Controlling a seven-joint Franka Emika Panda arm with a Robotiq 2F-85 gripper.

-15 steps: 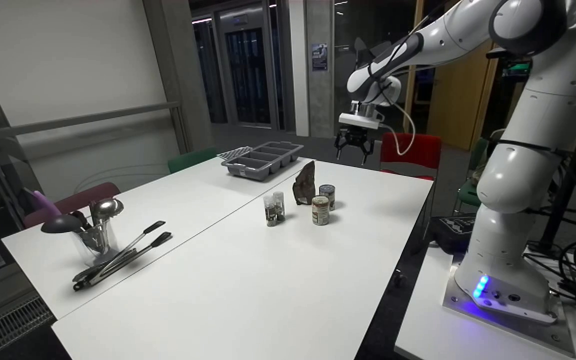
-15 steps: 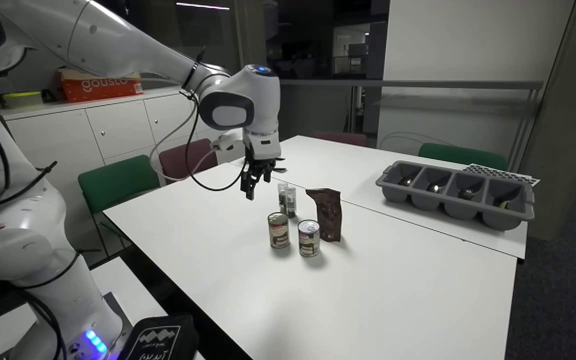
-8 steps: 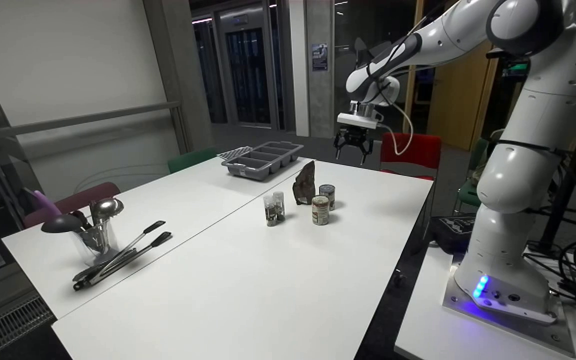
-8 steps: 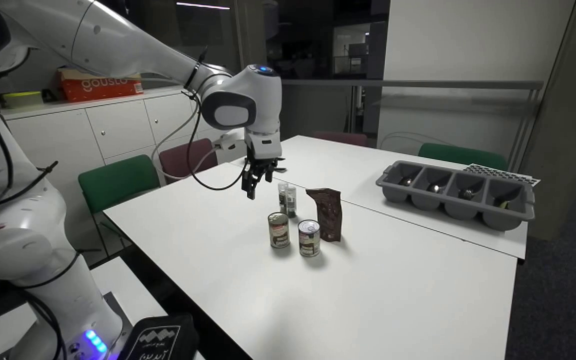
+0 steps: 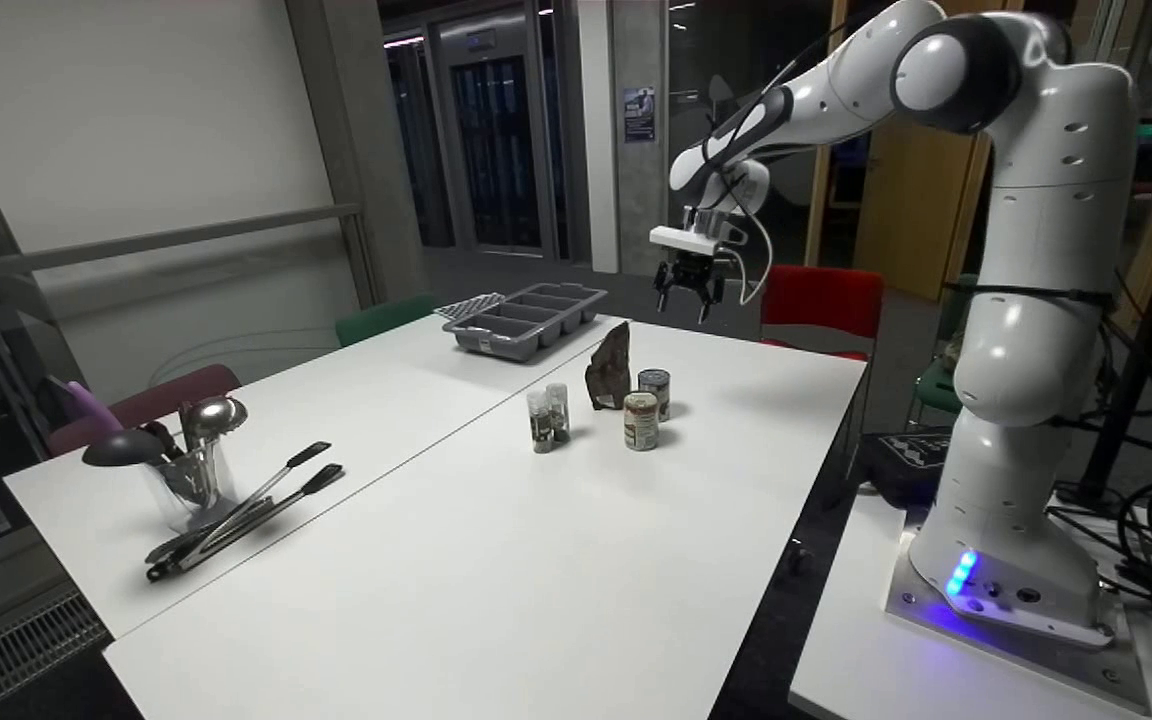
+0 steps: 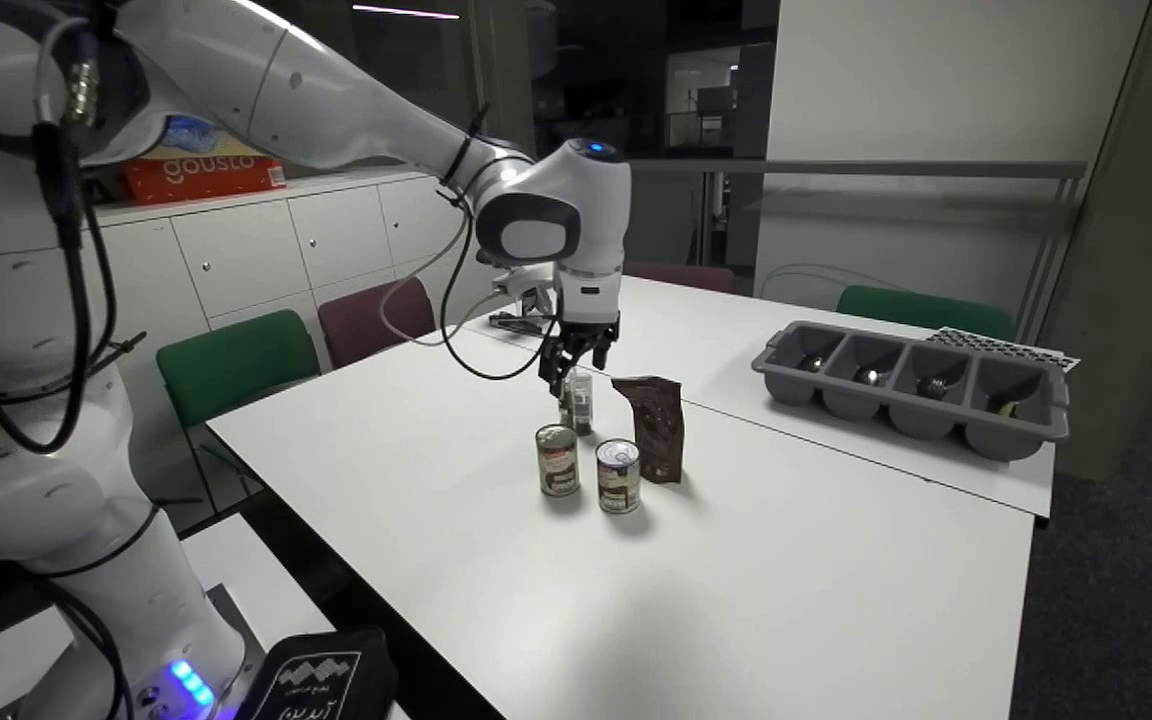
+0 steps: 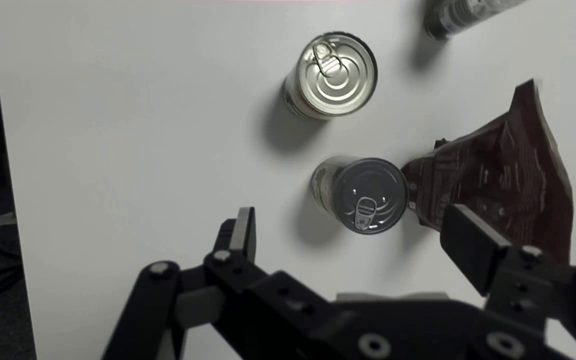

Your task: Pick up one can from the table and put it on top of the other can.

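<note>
Gripper has just slid sideways over the table, per both ext. views, vs. half a sec ago: approx. same height, now nearer the cans. Jaws wide apart, nothing held, so no grasp yet. Cans haven't budged: both upright on the table, well below the fingers. The dark-lidded can is just beside the brown pouch (can't tell if touching); pale-lidded can is near it w/ bare table btwn. Wrist view frames the dark lid roughly btwn. the fingertips, pale one farther up.

For the task: prob. still approach phase, no stacking done; the shift suggests the dark-lidded can is the likely pick, tho that's a guess. Next move calls for fine centring, then a straight descent w/ jaws straddling one can only. Main risk imo: brown pouch sits so close that a finger could clip it on the way down, or nudge the neighbouring can
</note>
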